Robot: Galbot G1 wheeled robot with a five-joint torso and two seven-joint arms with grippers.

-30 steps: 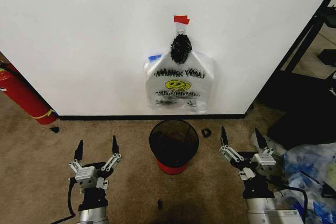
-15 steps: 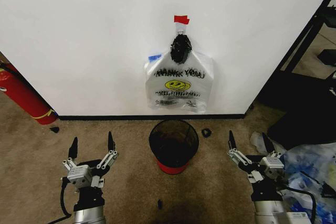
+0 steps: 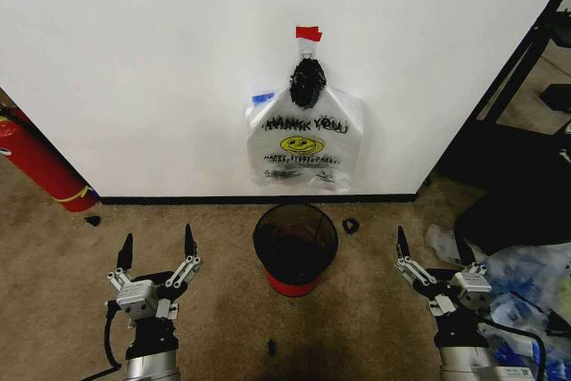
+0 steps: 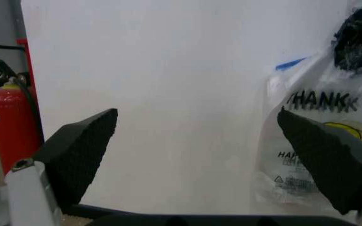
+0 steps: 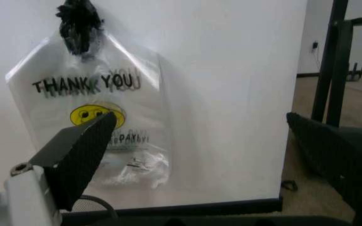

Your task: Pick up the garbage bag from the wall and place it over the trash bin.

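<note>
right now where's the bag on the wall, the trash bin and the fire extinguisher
garbage bag (image 3: pixel 303 151), head view, on its smiley print
trash bin (image 3: pixel 295 287), head view, on its red base
fire extinguisher (image 3: pixel 40 167), head view, on its red body

Glossy crinkled plastic garbage bag (translucent) on the matt painted wall; wire-mesh trash bin.

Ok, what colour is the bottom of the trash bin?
Red: the trash bin is black wire mesh with a red base, seen best in the head view.
</note>
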